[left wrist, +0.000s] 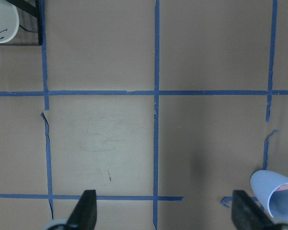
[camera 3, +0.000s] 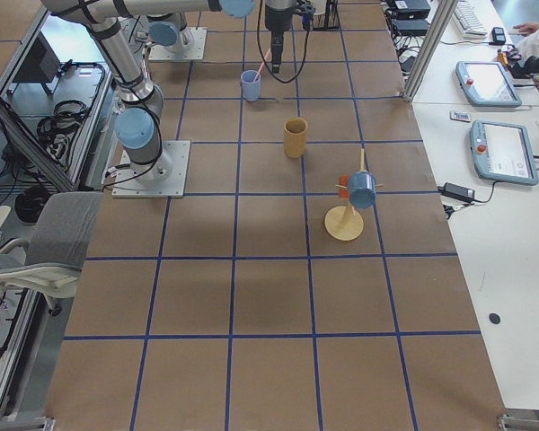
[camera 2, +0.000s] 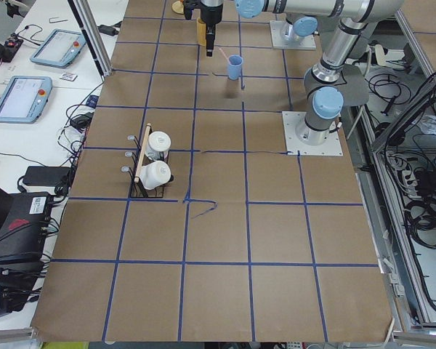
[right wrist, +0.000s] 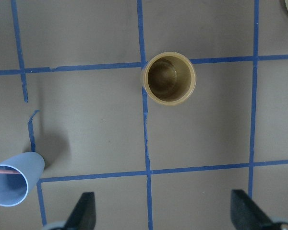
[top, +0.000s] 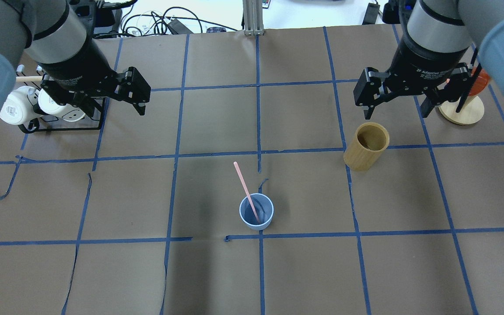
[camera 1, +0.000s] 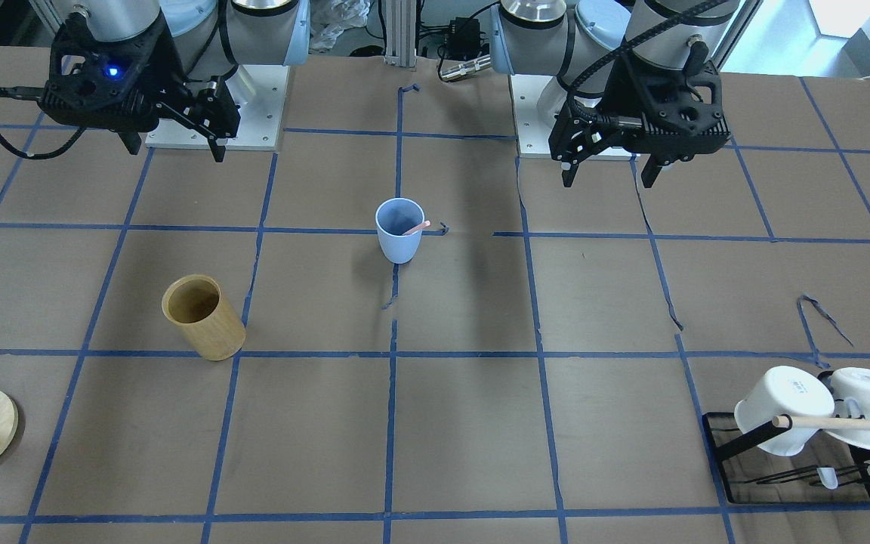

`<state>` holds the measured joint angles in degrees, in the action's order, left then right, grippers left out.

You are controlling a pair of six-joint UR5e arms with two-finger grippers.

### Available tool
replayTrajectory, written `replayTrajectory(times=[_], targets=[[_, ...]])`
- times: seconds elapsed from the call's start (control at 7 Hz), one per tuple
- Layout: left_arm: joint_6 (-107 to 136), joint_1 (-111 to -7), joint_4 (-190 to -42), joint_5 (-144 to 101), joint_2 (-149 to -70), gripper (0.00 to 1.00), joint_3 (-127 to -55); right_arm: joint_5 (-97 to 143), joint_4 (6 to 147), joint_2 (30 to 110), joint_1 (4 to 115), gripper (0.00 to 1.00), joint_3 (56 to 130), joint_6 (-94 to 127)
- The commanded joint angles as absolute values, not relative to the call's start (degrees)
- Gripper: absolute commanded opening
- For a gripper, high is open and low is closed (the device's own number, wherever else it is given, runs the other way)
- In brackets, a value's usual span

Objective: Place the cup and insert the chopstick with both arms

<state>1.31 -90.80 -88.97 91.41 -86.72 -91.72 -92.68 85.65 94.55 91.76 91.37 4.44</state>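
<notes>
The light-blue cup [camera 1: 399,234] stands upright near the table's middle, on a blue tape crossing; it also shows in the overhead view [top: 264,215]. The pale-pink chopstick [camera 1: 417,227] stands inside it and leans over the rim [top: 244,181]. My left gripper [camera 1: 607,177] is open and empty, raised well above the table and off to one side of the cup [left wrist: 273,191]. My right gripper [camera 1: 176,151] is open and empty, raised on the other side, with the cup [right wrist: 14,184] at its view's lower left. Neither gripper touches anything.
A tan bamboo cylinder [top: 365,146] stands upright under and near the right gripper. A black rack with white mugs [top: 24,107] and a long wooden rod sits behind the left gripper. A round wooden stand with an orange piece [top: 462,109] is at the far right.
</notes>
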Motion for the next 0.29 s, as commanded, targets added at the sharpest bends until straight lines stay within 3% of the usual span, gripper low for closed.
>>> replayTrajectory(times=[0.0, 0.14], targets=[[1.32, -90.7, -88.95, 91.49, -86.75, 1.0, -91.76, -90.29, 85.44, 94.66, 91.84, 1.0, 91.23, 4.57], [1.23, -90.79, -88.95, 91.41, -86.66, 1.0, -91.84, -90.44, 85.43, 94.57, 91.76, 1.0, 91.49, 4.48]])
